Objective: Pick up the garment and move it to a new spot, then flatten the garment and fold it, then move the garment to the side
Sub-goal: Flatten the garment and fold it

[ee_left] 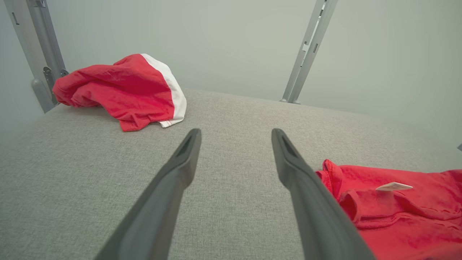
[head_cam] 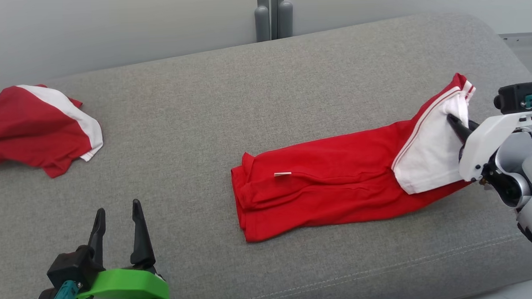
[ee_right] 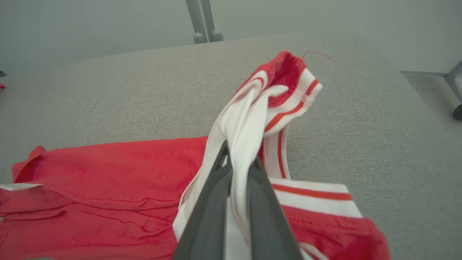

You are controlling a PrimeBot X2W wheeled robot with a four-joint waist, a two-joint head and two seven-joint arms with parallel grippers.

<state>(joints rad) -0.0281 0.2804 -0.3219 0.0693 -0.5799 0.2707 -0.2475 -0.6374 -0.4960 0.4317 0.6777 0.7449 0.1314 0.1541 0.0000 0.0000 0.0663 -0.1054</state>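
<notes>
Grey padded surface [head_cam: 195, 138] carries the garment [head_cam: 329, 187]; right hand [head_cam: 453, 121], at three o'clock, pinches its white end. Best fold it toward nine o'clock evenly; left hand [head_cam: 117, 208] hangs spread.

The garment [head_cam: 329, 182] is bright red with a white panel edged by thin red stripes. The other cloth [head_cam: 30, 126] is red and white. The bench [head_cam: 202, 103] is grey.
</notes>
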